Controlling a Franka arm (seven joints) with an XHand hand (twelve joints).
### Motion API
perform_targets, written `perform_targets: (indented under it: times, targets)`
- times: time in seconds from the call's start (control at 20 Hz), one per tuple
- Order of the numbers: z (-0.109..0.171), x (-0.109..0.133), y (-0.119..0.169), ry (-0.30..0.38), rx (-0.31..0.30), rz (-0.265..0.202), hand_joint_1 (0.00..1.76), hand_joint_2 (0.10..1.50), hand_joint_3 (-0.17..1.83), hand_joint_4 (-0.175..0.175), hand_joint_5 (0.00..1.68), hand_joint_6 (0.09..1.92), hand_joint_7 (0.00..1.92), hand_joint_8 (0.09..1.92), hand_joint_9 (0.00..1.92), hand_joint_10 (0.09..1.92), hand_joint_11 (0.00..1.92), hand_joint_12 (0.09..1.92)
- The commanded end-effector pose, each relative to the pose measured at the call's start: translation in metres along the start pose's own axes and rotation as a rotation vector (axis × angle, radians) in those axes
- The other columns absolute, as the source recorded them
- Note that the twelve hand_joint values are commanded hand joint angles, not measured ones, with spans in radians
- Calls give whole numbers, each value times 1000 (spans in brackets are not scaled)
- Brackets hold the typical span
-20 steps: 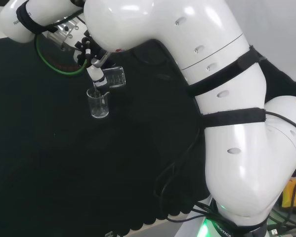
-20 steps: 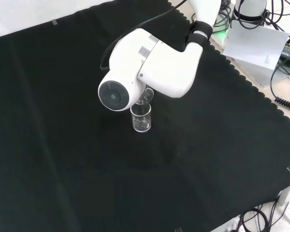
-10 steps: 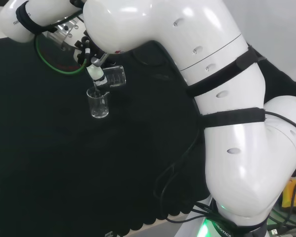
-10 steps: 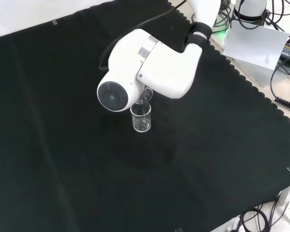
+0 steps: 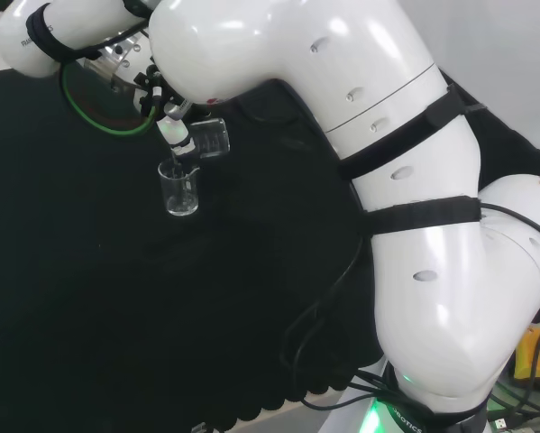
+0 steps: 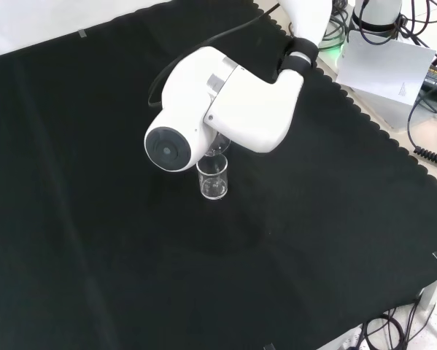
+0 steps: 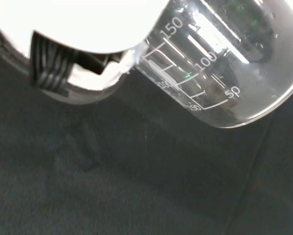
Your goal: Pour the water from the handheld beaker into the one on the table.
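In the head view the hand [image 5: 169,124] is shut on a clear handheld beaker [image 5: 212,137]. It lies tipped nearly on its side, with its lip just above the rim of the table beaker [image 5: 180,189]. The table beaker stands upright on the black cloth, and a little liquid glints at its bottom. In the front view the table beaker [image 6: 213,179] stands just below the arm's big white link [image 6: 225,106], and the tipped beaker's rim [image 6: 219,144] peeks out under it. In the wrist view the handheld beaker [image 7: 219,63] shows its printed scale, with a white fingertip [image 7: 95,76] against its wall.
In the head view a green cable loop [image 5: 94,115] hangs from the wrist at the hand's left, and the arm's white links [image 5: 414,216] stand at the right. In the front view a white sheet [image 6: 386,69] and cables [image 6: 430,146] lie off the cloth's scalloped right edge.
The hand and the handheld beaker have stayed in place over the table beaker, which has not moved.
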State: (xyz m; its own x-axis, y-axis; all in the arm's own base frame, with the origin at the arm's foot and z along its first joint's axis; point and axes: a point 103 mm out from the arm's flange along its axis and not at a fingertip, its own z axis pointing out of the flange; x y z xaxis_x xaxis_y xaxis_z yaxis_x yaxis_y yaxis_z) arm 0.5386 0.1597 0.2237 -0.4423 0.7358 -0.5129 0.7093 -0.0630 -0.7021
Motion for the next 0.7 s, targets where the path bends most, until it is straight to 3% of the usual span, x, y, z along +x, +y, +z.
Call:
perform_targets:
  times: [0.05,0.7]
  targets:
    - [0,0,-1,-6,7,2,1158,607,700,122,1349,555,1463,304,1448,106,1061,924]
    - [0,0,-3,-10,9,7,1158,607,702,122,1347,559,1461,309,1448,107,1062,923]
